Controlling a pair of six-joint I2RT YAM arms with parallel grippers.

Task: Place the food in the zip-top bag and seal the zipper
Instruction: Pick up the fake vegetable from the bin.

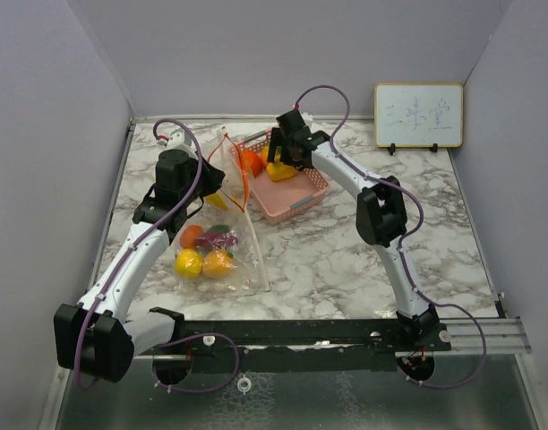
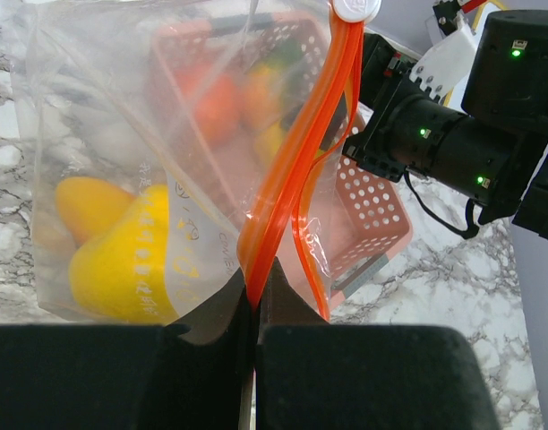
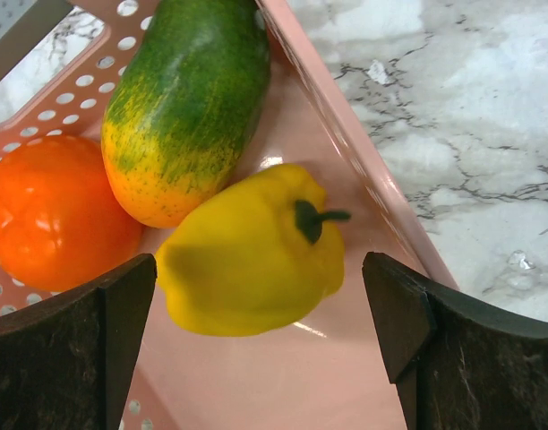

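My left gripper (image 2: 256, 309) is pinched tight on the zip-top bag (image 1: 243, 260) by its orange rim, centre-left of the top view; several fruits (image 1: 202, 262) sit inside; my right gripper (image 3: 261, 313) gapes wide around a yellow pepper (image 3: 247, 251) in the pink basket (image 3: 346, 125), upper centre; zipper unsealed.

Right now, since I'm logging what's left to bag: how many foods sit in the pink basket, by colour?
Yellow bell pepper: 1
Green-yellow mango: 1
Orange round fruit: 1
Total: 3 visible in the pink basket
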